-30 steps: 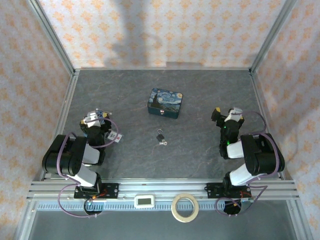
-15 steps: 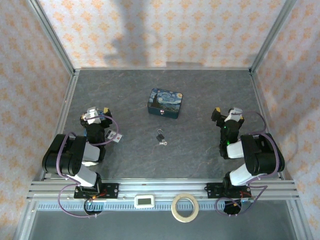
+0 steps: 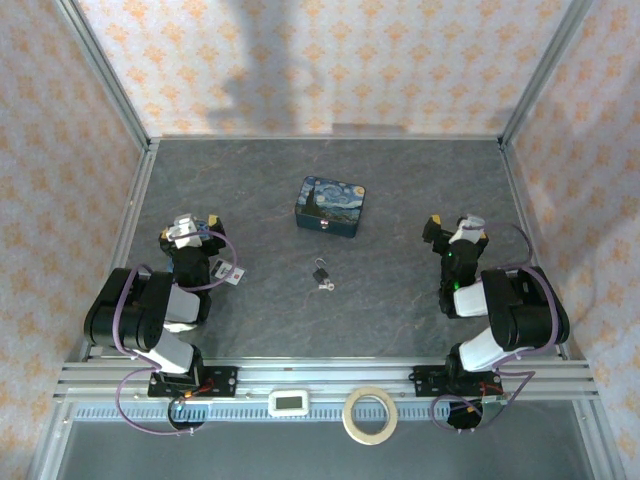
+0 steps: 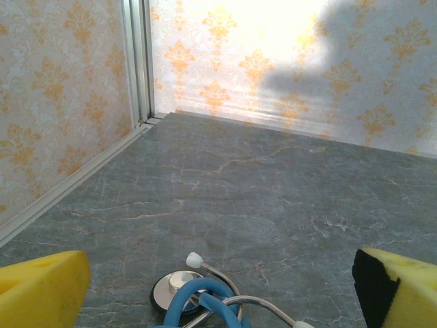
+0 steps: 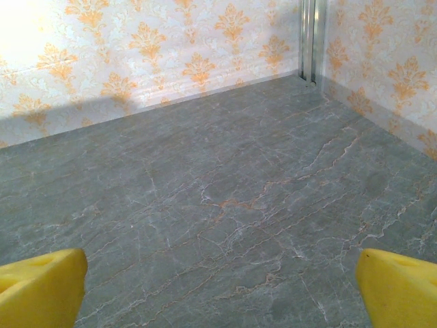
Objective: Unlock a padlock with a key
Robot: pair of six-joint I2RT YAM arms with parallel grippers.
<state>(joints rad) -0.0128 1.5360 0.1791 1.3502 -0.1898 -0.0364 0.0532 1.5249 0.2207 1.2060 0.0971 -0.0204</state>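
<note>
The tiny padlock (image 3: pixel 319 269) lies on the dark stone-patterned table, mid-floor, with the small pale key (image 3: pixel 326 286) just in front of it. Both rest free, far from either arm. My left gripper (image 3: pixel 195 226) is folded back at the left, well left of the padlock; in the left wrist view its yellow fingers (image 4: pixel 41 290) stand wide apart, so the left gripper (image 4: pixel 218 283) is open and holds nothing. My right gripper (image 3: pixel 453 227) sits at the right, also far from the padlock, and the right gripper (image 5: pixel 218 287) is open over bare floor.
A blue painted tin (image 3: pixel 331 208) stands behind the padlock. A stethoscope with blue tubing (image 4: pixel 198 297) lies under the left gripper. A white card lies on the table by the left arm. A tape roll (image 3: pixel 368 414) and a small white device (image 3: pixel 291 402) sit on the front rail.
The left wrist has shifted slightly back and turned a little. The padlock, key and right arm have not moved.
</note>
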